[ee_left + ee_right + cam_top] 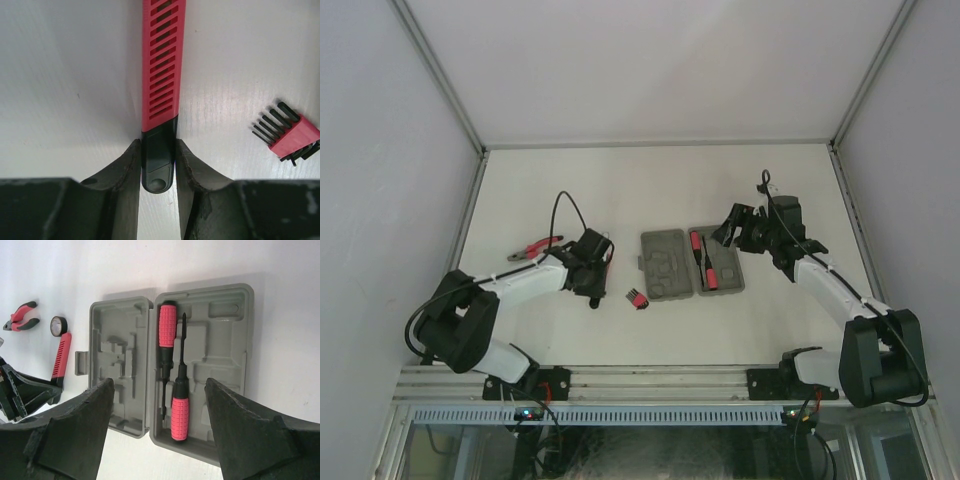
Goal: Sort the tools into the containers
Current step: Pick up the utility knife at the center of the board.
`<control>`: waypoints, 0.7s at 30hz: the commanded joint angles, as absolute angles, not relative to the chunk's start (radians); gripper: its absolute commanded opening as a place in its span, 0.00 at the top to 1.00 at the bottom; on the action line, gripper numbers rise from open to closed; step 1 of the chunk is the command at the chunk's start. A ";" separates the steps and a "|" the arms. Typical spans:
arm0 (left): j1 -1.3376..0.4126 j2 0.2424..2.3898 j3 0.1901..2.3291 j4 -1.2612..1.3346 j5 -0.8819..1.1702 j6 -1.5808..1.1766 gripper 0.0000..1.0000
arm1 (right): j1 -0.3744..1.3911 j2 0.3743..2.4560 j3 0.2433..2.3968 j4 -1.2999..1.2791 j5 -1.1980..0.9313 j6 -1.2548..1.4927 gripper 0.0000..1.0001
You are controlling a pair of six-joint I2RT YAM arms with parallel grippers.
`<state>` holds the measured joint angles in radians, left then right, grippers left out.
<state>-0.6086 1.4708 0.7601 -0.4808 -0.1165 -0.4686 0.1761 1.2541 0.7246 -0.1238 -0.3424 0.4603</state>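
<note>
The grey tool case (666, 266) lies open mid-table, also in the right wrist view (120, 345). Its right half holds two red-handled screwdrivers (167, 330) (180, 410); its left half is empty. My left gripper (158, 150) is shut on the black end of the longer red-black tool (160, 70), left of the case (595, 270). The hex key set (292, 135) lies to its right (636, 297). The red-handled pliers (535, 248) (20, 316) lie further left, and the small black ring (58, 326) lies at the far end of the red-black tool. My right gripper (159, 382) is open and empty above the case's right half (732, 228).
White walls and a metal frame enclose the white table (650, 190). The arm bases sit on the rail at the near edge (650, 385). My left arm's cable (560, 205) loops above the pliers.
</note>
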 commanded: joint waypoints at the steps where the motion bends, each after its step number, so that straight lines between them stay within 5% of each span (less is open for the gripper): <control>1: -0.615 1.449 0.824 -0.478 -0.136 -0.494 0.70 | 0.167 1.224 0.739 -0.102 -0.311 0.457 0.27; 15: -0.612 1.270 0.802 -0.357 0.025 -0.470 0.90 | 0.166 1.123 0.748 -0.119 -0.257 0.468 0.27; 21: -0.611 1.193 0.821 -0.291 0.088 -0.475 0.95 | 0.166 1.085 0.745 -0.030 -0.423 0.461 0.27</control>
<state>-0.6086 1.2602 0.7708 -0.3817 0.0174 -0.4843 0.1699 1.1202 0.7246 -0.1253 -0.3008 0.4610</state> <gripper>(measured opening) 0.330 0.728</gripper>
